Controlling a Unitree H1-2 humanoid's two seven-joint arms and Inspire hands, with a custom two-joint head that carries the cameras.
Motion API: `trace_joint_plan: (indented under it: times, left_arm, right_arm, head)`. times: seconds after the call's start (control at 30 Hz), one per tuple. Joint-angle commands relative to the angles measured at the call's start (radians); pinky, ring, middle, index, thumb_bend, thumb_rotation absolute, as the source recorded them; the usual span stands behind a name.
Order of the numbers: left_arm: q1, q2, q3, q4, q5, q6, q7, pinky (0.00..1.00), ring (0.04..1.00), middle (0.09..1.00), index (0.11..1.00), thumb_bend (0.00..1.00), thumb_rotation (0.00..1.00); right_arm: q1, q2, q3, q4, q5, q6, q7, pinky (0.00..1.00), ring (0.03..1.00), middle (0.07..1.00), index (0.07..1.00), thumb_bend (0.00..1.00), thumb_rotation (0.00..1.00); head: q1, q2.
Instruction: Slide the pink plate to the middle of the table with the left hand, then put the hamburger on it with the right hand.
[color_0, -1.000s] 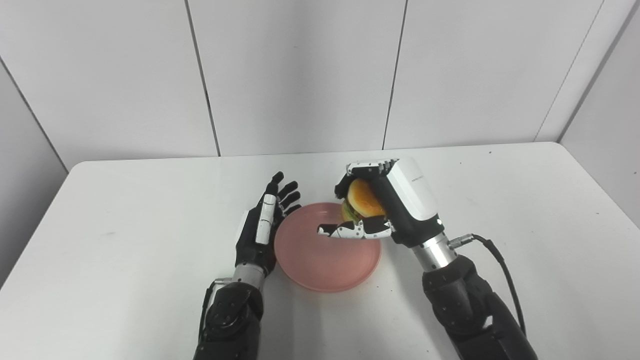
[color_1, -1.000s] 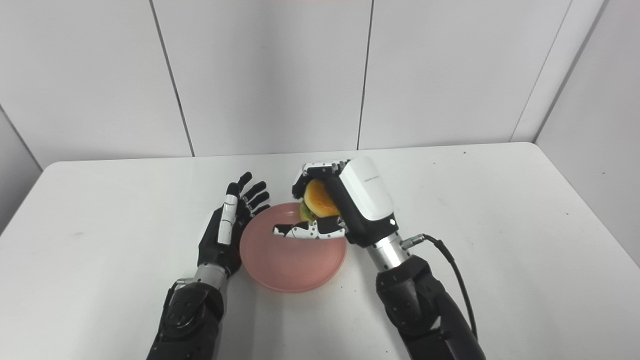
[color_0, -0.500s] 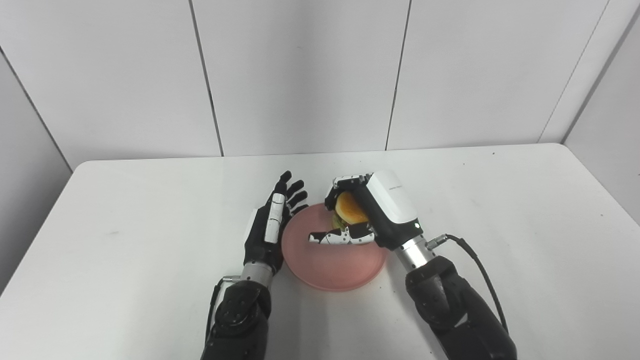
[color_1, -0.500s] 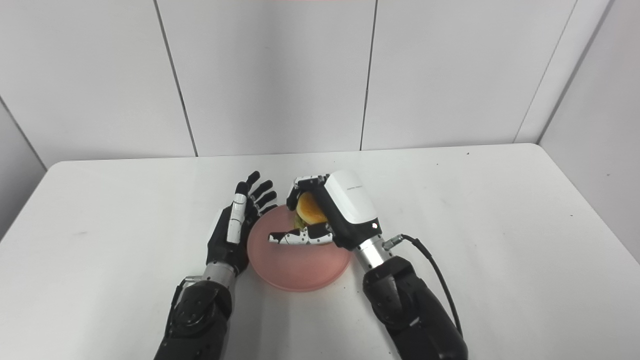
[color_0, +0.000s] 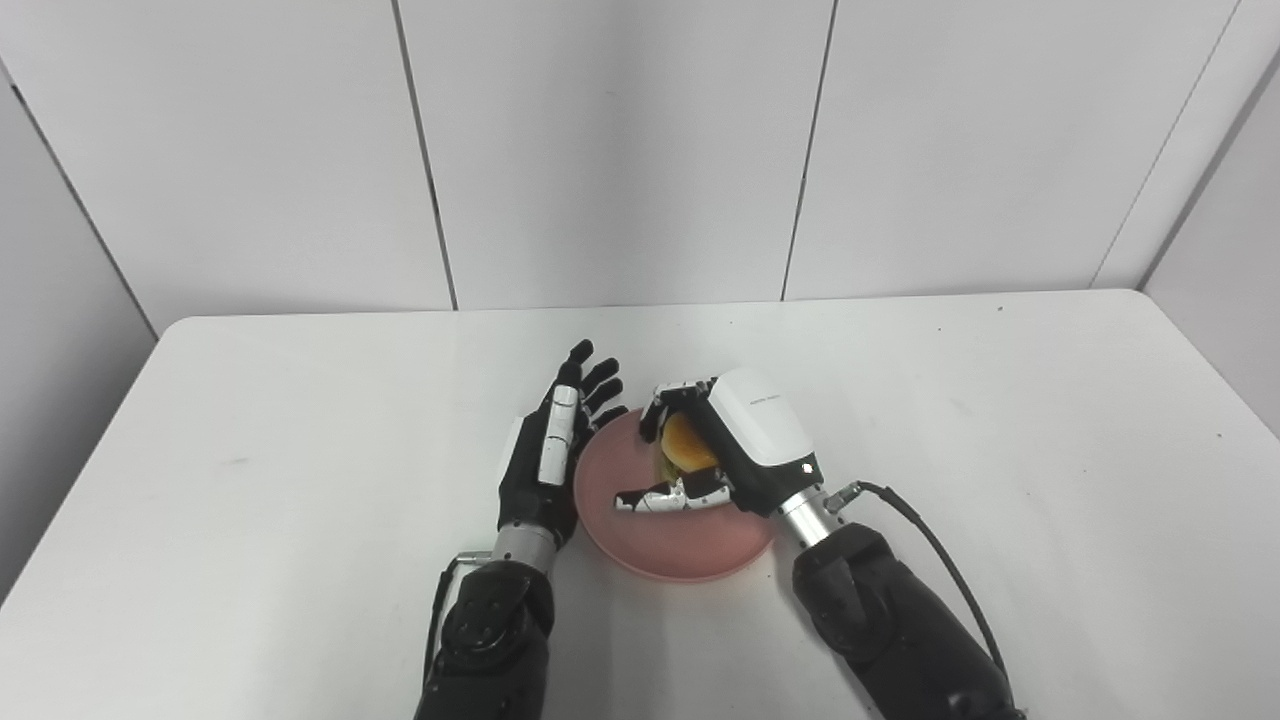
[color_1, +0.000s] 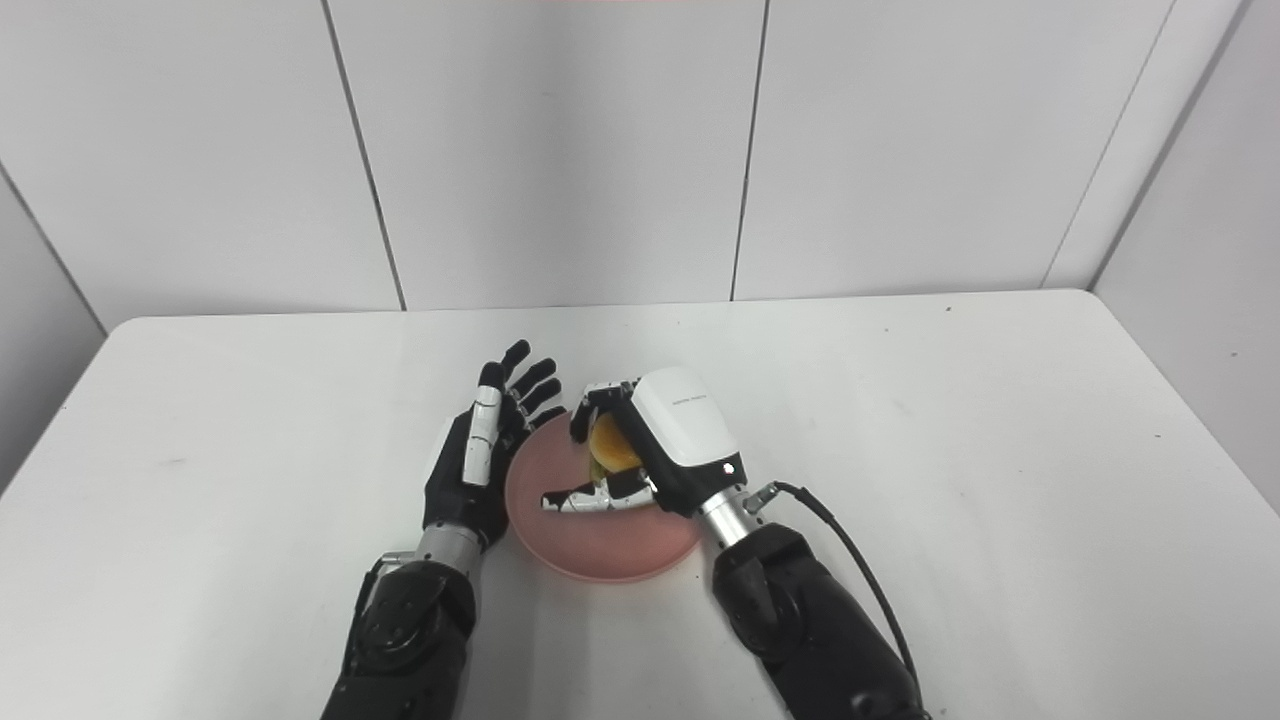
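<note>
Two hands work over one plate, approx. mid-table.

1. Pink plate (color_0: 680, 535) lies flat on the white table (color_0: 1000, 450), near its middle. Slide step looks done, judged from position.
2. Left hand (color_0: 545, 465) stands edge-on just beside the plate's left rim, fingers straight and spread, palm toward the plate. It holds nothing. Contact w/ the rim cannot be confirmed from either view. Likely purpose: act as a stop so the plate does not skate leftward during placement.
3. Right hand (color_0: 725, 455) is over the plate's far half, back of hand up, fingers curled over the hamburger (color_0: 685, 448) from the far side, thumb extended beneath toward plate centre. Grip is closed on the burger; no release visible.
4. Hamburger: only the orange bun top and a strip of green filling show inside the grip. It sits low over the plate, tilted. Whether its underside touches the plate is hidden by the thumb.

Judgement: placement step is under way, near its end. Next move would call for opening the fingers w/o dragging the burger sideways. Risk: tilted burger may tip or roll on release.
</note>
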Motion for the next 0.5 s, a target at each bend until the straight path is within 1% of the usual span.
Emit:
trace_joint_plan:
  times: [0.0,0.07,0.1,0.13,0.17,0.27,0.3,0.33,0.47]
  left_arm:
    - [0.027,-0.006,0.005,0.025,-0.009,0.047,0.004,0.80,0.879,0.877,0.900,0.75,0.89]
    - [0.025,-0.006,0.007,0.024,-0.016,0.049,-0.002,0.79,0.870,0.864,0.901,0.75,0.89]
    - [0.024,-0.005,0.009,0.024,-0.022,0.049,-0.008,0.79,0.871,0.863,0.901,0.75,0.89]
    - [0.026,-0.004,0.006,0.020,-0.021,0.049,-0.010,0.79,0.872,0.862,0.903,0.74,0.89]
    - [0.027,-0.003,0.005,0.015,-0.020,0.049,-0.012,0.79,0.868,0.853,0.901,0.74,0.89]
    - [0.033,0.004,-0.001,0.002,-0.014,0.051,-0.012,0.79,0.861,0.834,0.890,0.74,0.89]
    - [0.034,0.007,-0.002,-0.001,-0.015,0.051,-0.014,0.79,0.859,0.834,0.888,0.74,0.89]
    - [0.035,0.009,-0.003,-0.006,-0.016,0.054,-0.015,0.80,0.861,0.835,0.890,0.74,0.90]
    - [0.037,0.017,-0.010,-0.019,-0.006,0.069,-0.011,0.80,0.867,0.847,0.903,0.74,0.91]
  right_arm:
    - [-0.049,-0.005,0.005,-0.027,-0.017,-0.014,-0.038,0.26,0.315,0.400,0.456,0.63,0.46]
    - [-0.045,-0.014,0.015,-0.040,-0.040,0.010,-0.021,0.46,0.507,0.570,0.617,0.68,0.65]
    - [-0.043,-0.016,0.016,-0.044,-0.042,0.018,-0.009,0.48,0.522,0.584,0.629,0.68,0.66]
    - [-0.039,-0.019,0.018,-0.051,-0.044,0.029,0.006,0.55,0.579,0.635,0.676,0.69,0.73]
    - [-0.036,-0.021,0.019,-0.057,-0.046,0.039,0.019,0.64,0.659,0.703,0.736,0.72,0.82]
    - [-0.027,-0.024,0.022,-0.070,-0.050,0.041,0.021,0.80,0.783,0.812,0.833,0.75,0.97]
    - [-0.023,-0.025,0.021,-0.076,-0.048,0.039,0.020,0.84,0.811,0.839,0.856,0.76,0.99]
    - [-0.019,-0.026,0.020,-0.084,-0.045,0.038,0.021,0.88,0.849,0.875,0.901,0.78,1.00]
    - [-0.007,-0.029,0.013,-0.116,-0.031,0.029,0.022,0.92,0.874,0.902,0.968,0.78,1.00]
  head:
    - [-0.001,0.003]
    - [-0.004,0.006]
    - [-0.002,0.007]
    - [-0.002,0.007]
    - [-0.002,0.007]
    - [-0.010,0.007]
    - [-0.013,0.006]
    - [-0.015,0.007]
    - [-0.016,0.008]
